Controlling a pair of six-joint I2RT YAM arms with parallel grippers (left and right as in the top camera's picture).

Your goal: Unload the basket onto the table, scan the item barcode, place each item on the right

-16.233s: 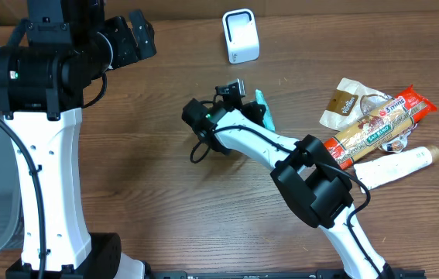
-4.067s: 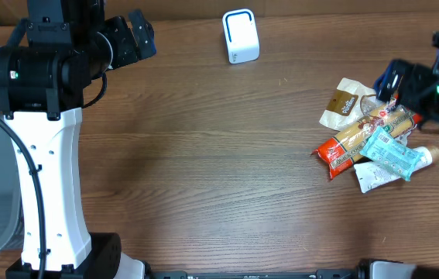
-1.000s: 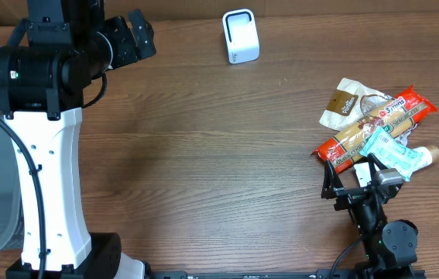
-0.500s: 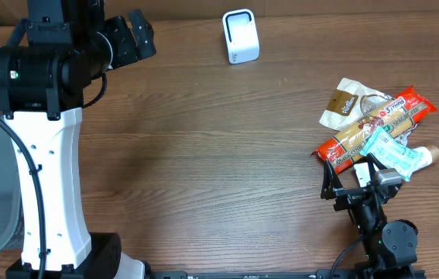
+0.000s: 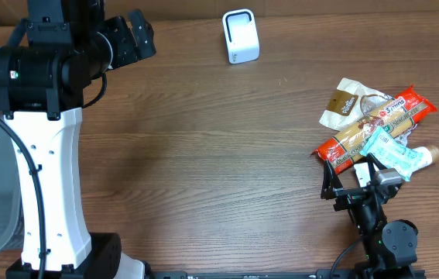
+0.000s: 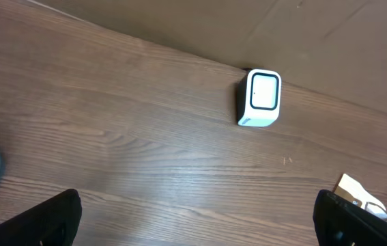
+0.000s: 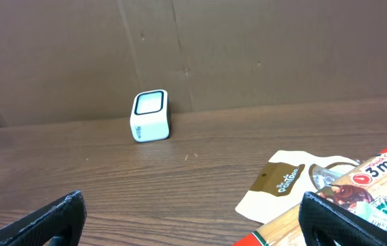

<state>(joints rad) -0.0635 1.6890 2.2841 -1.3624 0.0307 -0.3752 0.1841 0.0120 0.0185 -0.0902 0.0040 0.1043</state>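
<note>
- R gripper (image 7: 193, 220): jaws spread wide, nothing btwn them. It sits low at the near-right edge of the table (image 5: 204, 163), arm folded over its base, pointing toward the far side.
- Teal packet (image 5: 392, 152): lies on top of the item pile, just beyond the R gripper and a bit to its right. Very close in the overhead view; can't tell if they touch. Not in the jaws.
- Pile, far to near: tan-white pouch (image 5: 348, 101), then the red pack (image 5: 374, 128) lying diagonal, then the teal packet across the red pack's near side and over the cream tube (image 5: 419, 157).
- R wrist view: pouch and red pack fill the lower right, ahead of the right fingertip.
- Scanner (image 5: 241, 36): white, upright at the far edge by the cardboard wall, dark-framed window tilted up. Well apart from the pile and the R gripper.
- L gripper (image 6: 200, 220): also wide open, empty, raised at the far-left corner. Scanner is ahead and to its right, well apart; the pile is across the table.
</note>
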